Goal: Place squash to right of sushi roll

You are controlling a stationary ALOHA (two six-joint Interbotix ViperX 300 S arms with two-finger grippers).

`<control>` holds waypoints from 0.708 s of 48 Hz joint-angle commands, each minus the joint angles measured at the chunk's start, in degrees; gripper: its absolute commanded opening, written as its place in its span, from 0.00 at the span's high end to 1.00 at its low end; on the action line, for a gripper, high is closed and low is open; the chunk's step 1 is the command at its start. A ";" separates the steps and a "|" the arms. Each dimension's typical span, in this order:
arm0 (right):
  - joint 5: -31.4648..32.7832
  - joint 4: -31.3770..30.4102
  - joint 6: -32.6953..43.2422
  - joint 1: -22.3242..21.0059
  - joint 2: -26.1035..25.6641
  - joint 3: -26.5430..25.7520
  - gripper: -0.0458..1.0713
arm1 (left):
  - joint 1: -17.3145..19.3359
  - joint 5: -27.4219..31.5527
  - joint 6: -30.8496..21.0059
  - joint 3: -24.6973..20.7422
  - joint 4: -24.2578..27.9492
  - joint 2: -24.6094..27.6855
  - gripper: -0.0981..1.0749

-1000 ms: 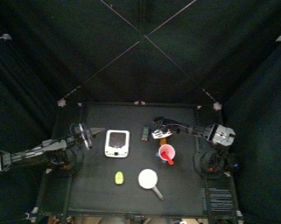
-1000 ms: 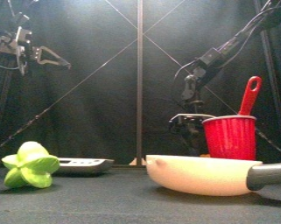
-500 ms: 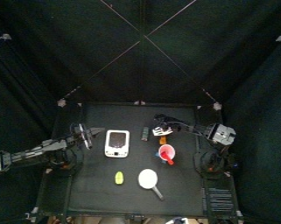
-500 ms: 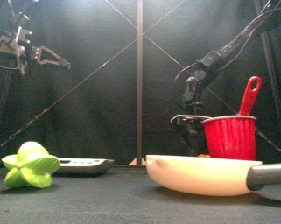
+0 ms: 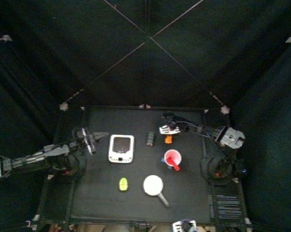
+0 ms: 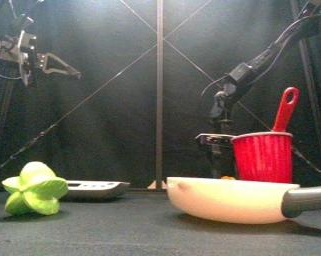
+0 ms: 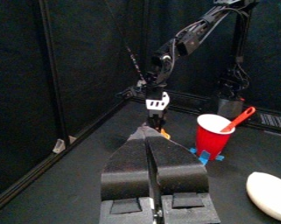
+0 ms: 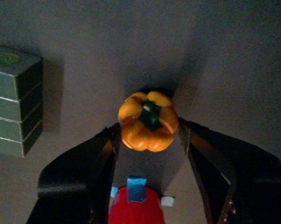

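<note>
- Compared with 1 second earlier, the right arm has swung toward the table's back edge in the top view, so its gripper (image 5: pixel 169 123) now sits farther from the red cup; the left arm has not shifted.
- Nearest the front camera lie 2 things: a yellow-green star-shaped toy piece (image 6: pixel 32 189) at the left and a white rounded frying pan with a dark handle (image 6: pixel 234 199) at the right.
- Behind the star piece lies a flat white rectangular device with a dark screen (image 5: pixel 121 148), on the black table (image 5: pixel 99 181).
- Behind the pan stands a ribbed red plastic cup (image 6: pixel 263 156) with a red spoon handle (image 6: pixel 284 108) leaning out of it; it rests on a small blue base (image 7: pixel 208 157).
- Beyond the cup the right gripper hangs with its 2 black jaws spread wide, 1 on each side of the squash, a small orange-yellow toy vegetable with a green stem (image 8: pixel 149 122). A narrow gap shows on both sides, so the jaws flank it without pinching.
- The squash lies on the table near the back edge, between the device and the right arm's base.
- Just beside it in the right wrist view lies the sushi roll, a stubby grey-green block (image 8: pixel 15 101), apart from the squash and outside the jaws.
- The left gripper (image 7: pixel 154 136) hovers high at the left, its 2 jaws pressed together with nothing between them.
</note>
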 commanded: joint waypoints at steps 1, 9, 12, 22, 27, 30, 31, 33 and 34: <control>-0.62 0.00 0.35 -0.70 -1.14 -1.49 0.21 | 0.18 -0.53 0.00 -0.97 0.00 0.35 0.91; 0.26 0.00 0.53 -0.62 -1.05 -1.32 0.21 | 0.18 -0.53 0.00 -0.88 0.00 0.26 0.91; 0.35 -0.09 0.44 -0.62 -1.23 -1.23 0.21 | 0.18 -0.53 0.00 -0.88 0.00 0.35 0.91; 0.09 -0.44 0.62 -0.62 -1.41 -1.58 0.19 | 0.18 -0.53 0.00 -0.88 0.00 0.35 0.91; 0.26 -1.14 0.79 -0.62 -1.49 -1.67 0.14 | 0.18 -0.53 0.00 -0.88 0.09 0.26 0.91; 0.09 -1.05 0.70 -0.62 -1.67 -1.85 0.11 | 0.18 -0.53 0.00 -0.88 0.00 0.35 0.91; 0.18 -1.05 0.70 -0.62 -1.67 -1.93 0.10 | 0.18 -0.53 0.00 -0.88 0.00 0.26 0.91; 0.35 -0.97 0.70 -0.53 -1.76 -2.20 0.07 | 0.18 -0.53 0.00 -0.88 0.00 0.26 0.91; 0.35 -1.05 0.70 -0.44 -1.93 -2.37 0.05 | 0.18 -0.53 0.00 -0.88 0.00 0.35 0.91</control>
